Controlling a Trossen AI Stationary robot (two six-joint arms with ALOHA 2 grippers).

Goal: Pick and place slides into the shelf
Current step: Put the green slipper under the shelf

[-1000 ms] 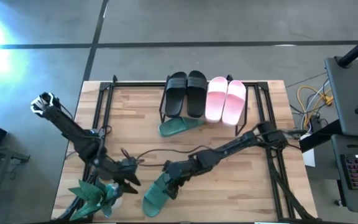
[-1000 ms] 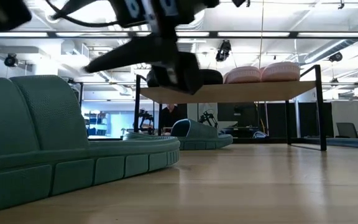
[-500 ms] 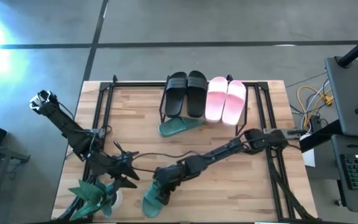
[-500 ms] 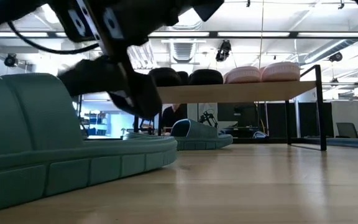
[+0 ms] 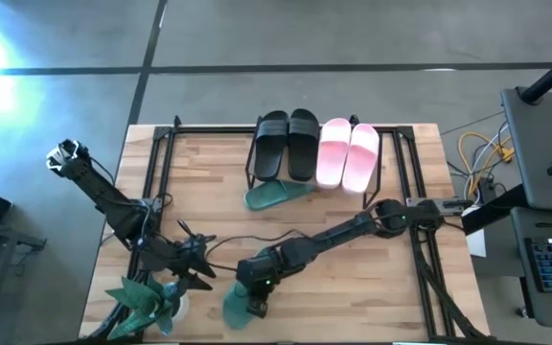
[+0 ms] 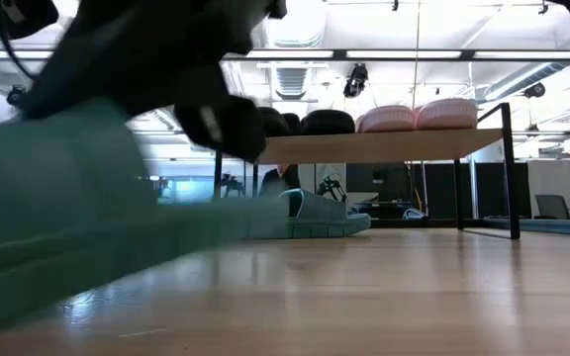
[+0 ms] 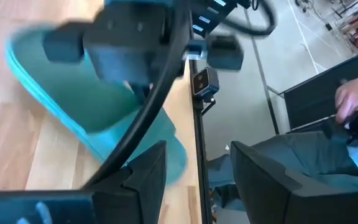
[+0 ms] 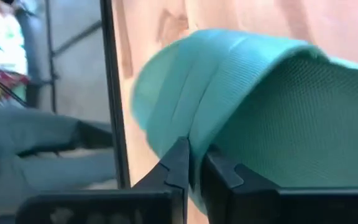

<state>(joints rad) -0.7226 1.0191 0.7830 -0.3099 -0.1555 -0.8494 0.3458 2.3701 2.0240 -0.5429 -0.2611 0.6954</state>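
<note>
A teal slide [image 5: 236, 311] lies near the table's front edge, and my right gripper [image 5: 255, 290] is shut on its strap. My left gripper [image 5: 199, 271] hovers open just to its left, touching nothing. A second teal slide [image 5: 276, 196] lies on the table under the shelf [image 6: 384, 146]. Two black slides [image 5: 287, 144] and two pink slides [image 5: 348, 155] rest sole-down on the shelf's plank top. My right gripper pinches the edge of the teal slide's wide strap [image 8: 194, 134] between its two fingers [image 8: 178, 165]. The fingers slant down at it from the table's right and far side. Whether the sole still rests on the table I cannot tell.
A teal potted plant [image 5: 147, 302] stands at the near left corner, close to my left gripper. Black rails [image 5: 161, 163] run along the table's left and right sides. Bare wood [image 5: 353, 278] lies between the shelf and the near edge.
My right gripper has gone toward the table's near edge and a little left, sinking onto the teal slide's strap. The wrist has tipped more steeply down. My left arm has shifted slightly.
</note>
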